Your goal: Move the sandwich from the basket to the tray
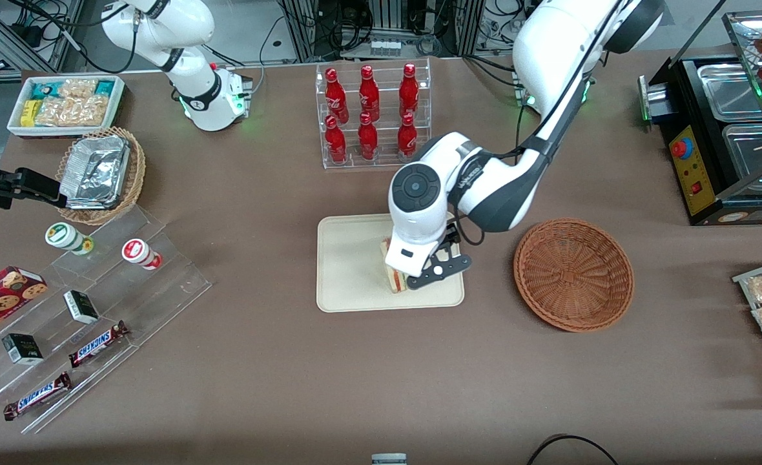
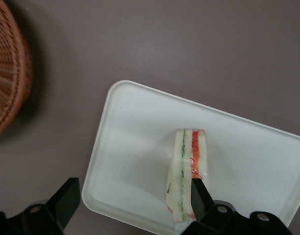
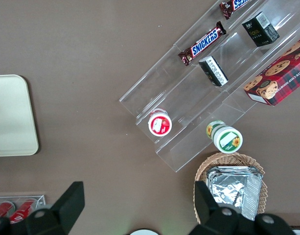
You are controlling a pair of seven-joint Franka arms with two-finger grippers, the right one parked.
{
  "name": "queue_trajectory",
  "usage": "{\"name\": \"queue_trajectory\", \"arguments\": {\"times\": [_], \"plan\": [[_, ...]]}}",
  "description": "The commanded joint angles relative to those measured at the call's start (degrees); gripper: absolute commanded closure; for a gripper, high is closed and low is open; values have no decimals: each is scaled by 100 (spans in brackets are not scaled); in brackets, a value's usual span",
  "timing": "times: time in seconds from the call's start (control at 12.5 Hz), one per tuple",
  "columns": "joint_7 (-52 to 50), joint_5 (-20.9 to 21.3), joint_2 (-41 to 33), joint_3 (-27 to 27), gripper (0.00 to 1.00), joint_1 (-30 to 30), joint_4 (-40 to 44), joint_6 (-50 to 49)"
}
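You've got six red bottles [image 1: 369,116] in the clear rack [image 1: 374,68], two Snickers bars [image 1: 99,343], two little dark boxes [image 1: 81,306], two round tubs [image 1: 68,237], one cookie box [image 1: 3,294], one sandwich [image 1: 394,278] on one tray [image 1: 349,271], two brown baskets [image 1: 573,274], and one claw [image 1: 401,282] over the tray.

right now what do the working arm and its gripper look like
The left arm is glossy white with dark grey joint sections and a round dark cap on the wrist. Its gripper, over the tray, has black angular fingers on a black bracket. A black cable runs along the forearm.
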Motion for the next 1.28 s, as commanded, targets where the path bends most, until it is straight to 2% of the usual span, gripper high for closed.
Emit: {"name": "queue_trajectory", "arguments": {"times": [0.0, 0.4, 0.56, 0.8, 1.04, 1.2], "plan": [[768, -53, -543, -10, 0, 400, -409, -313], [2352, -115, -1219, -36, 0, 1358, -760, -736], [3254, -457, -1501, -28, 0, 1780, -840, -832], [4215, -571, -1765, -28, 0, 2238, -832, -1324], [5172, -1002, -2125, -28, 0, 2800, -840, -1658], [5788, -1090, -2537, -2, 0, 3073, -1155, -1852]]}}
